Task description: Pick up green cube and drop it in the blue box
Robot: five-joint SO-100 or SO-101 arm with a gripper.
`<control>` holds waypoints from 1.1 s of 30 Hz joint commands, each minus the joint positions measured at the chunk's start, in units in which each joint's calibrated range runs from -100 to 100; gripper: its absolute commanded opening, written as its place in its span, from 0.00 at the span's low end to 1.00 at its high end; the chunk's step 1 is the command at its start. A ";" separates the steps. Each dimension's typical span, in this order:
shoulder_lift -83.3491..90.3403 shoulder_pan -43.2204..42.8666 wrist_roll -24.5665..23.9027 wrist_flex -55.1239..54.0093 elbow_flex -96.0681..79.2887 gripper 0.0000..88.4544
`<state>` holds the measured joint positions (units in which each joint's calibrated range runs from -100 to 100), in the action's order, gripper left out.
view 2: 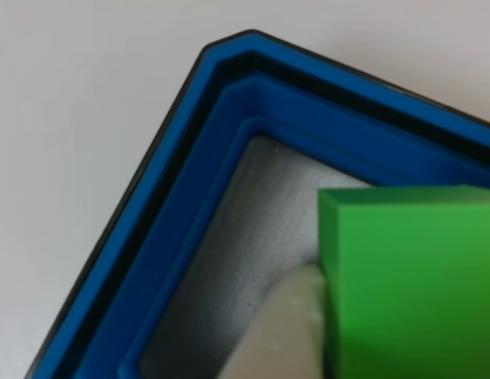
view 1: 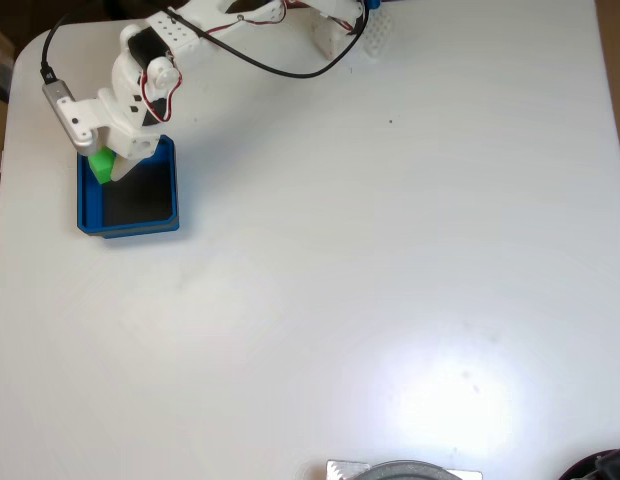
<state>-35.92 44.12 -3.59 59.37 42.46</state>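
A hobby or lab robotics bench: a plain white table (view 1: pixel 390 260) with rounded corners carries a white 3D-printed arm (view 1: pixel 150 70) with exposed red and black wires (view 1: pixel 280 60), a blue box (view 1: pixel 140 215), and strong overhead light glare

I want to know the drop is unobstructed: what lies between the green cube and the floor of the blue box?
Nothing. In the other view the green cube hangs over the blue box, with bare grey floor below; a pale finger sits beside it.
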 commanded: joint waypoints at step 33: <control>16.44 0.31 -0.15 -0.55 -1.62 0.20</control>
<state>-27.90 44.12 -3.59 59.37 41.57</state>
